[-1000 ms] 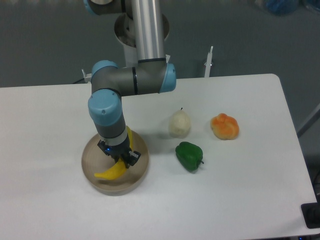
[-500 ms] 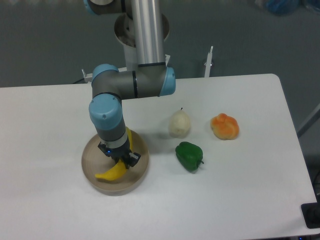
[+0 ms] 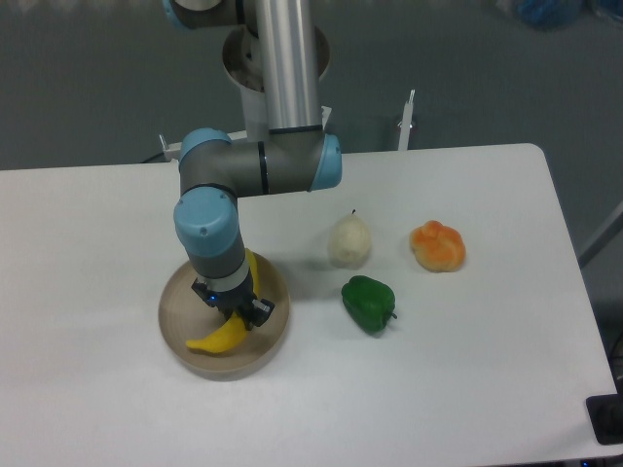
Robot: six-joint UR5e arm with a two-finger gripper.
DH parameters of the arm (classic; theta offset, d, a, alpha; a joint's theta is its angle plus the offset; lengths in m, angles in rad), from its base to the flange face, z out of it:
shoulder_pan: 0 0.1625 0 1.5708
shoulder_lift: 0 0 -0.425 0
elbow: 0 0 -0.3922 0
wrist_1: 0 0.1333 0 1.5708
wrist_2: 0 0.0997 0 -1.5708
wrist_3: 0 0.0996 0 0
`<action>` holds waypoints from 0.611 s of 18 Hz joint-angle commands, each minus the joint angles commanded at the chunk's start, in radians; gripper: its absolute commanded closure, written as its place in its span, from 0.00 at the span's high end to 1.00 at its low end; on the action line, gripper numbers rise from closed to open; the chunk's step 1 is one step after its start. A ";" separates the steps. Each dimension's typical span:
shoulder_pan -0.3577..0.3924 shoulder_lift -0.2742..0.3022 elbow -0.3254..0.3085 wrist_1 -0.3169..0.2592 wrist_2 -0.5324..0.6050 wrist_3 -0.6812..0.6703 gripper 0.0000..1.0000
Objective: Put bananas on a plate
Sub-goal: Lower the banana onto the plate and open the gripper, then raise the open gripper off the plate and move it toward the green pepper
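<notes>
As seen from the fixed camera above, the items stand thus, largest first.

Bench (image 3: 117, 409): white top with rounded corners, carrying every item below.
Arm (image 3: 255, 163): grey links with blue joint caps, reaching down from a silver column to the left half of the bench, wrist directly over the plate.
Plate (image 3: 177, 309): round, beige-tan, low rim, left of centre; flat on the bench, well apart from the other fruits.
Bananas (image 3: 222, 334): one curved yellow fruit, inside the plate's rim; lower end shows at front left of the wrist, upper end beside the wrist at its right. Contact with the dish floor cannot be confirmed.
Tool (image 3: 237, 313): dark fingers set narrow against the banana's mid-section, gripping it.
Pear (image 3: 349, 241): pale cream, right of the plate, upright.
Orange fruit (image 3: 438, 246): lobed, right of the pear, apart from it.
Green pepper (image 3: 369, 303): in front of the pear, near but not touching.
</notes>
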 joint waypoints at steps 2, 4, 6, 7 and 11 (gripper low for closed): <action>0.000 0.008 0.005 0.002 0.000 0.000 0.93; 0.002 0.011 0.011 -0.002 -0.002 -0.003 1.00; 0.003 0.023 0.009 -0.003 -0.003 -0.002 1.00; 0.005 0.026 0.008 -0.003 -0.003 0.000 1.00; 0.052 0.081 0.054 -0.006 -0.002 0.012 1.00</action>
